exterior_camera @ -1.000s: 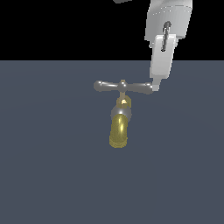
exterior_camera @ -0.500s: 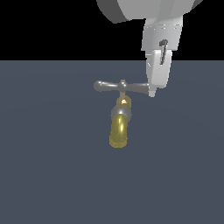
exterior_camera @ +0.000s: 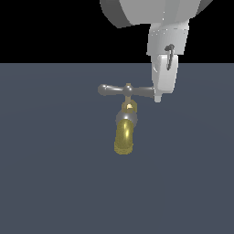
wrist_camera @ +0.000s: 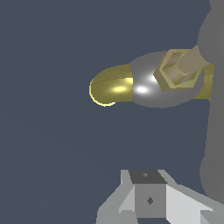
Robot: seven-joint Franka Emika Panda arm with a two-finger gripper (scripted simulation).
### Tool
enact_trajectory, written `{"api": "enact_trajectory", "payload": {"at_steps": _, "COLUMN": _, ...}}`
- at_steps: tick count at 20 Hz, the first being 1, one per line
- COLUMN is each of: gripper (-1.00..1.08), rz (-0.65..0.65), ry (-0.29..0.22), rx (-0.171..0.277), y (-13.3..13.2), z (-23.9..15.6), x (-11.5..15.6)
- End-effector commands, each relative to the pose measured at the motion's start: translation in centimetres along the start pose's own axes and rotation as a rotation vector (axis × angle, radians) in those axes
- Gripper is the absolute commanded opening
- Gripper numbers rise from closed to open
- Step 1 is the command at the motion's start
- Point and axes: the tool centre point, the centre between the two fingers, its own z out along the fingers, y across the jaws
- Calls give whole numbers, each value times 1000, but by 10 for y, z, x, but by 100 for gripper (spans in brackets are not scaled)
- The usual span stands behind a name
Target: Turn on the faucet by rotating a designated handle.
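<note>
The faucet [exterior_camera: 124, 136] stands in the middle of the exterior view, with a golden curved spout, a silvery collar and a brass stem. Its handle [exterior_camera: 114, 90] is a grey crossbar across the top. My white gripper [exterior_camera: 158, 97] hangs down from above with its tip right at the handle's end on the exterior view's right, apparently touching it. The fingers look pressed together and hold nothing. In the wrist view the faucet [wrist_camera: 111, 87] shows its spout, its collar and a brass hex nut. The handle [wrist_camera: 215, 118] runs along one edge, close beside my gripper [wrist_camera: 148, 177].
The faucet stands on a flat dark blue-grey surface [exterior_camera: 50, 183] that fills the lower part of the exterior view. Behind it the background is black. The bulky arm link [exterior_camera: 146, 11] hangs above the faucet.
My gripper has come down a little and shifted slightly to the exterior view's left, closing on the handle's end. The arm looks larger. The handle and spout have not visibly turned.
</note>
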Motion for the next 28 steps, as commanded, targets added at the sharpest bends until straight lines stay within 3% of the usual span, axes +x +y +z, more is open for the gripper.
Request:
{"api": "enact_trajectory", "payload": {"at_steps": 1, "gripper": -100, "rz": 1, "ry": 0, "rx": 0, "y": 0, "z": -1, "x": 0}}
{"api": "enact_trajectory", "payload": {"at_steps": 5, "gripper": -100, "rz": 1, "ry": 0, "rx": 0, "y": 0, "z": -1, "x": 0}}
{"api": "enact_trajectory", "payload": {"at_steps": 28, "gripper": -100, "rz": 1, "ry": 0, "rx": 0, "y": 63, "z": 0, "x": -9}}
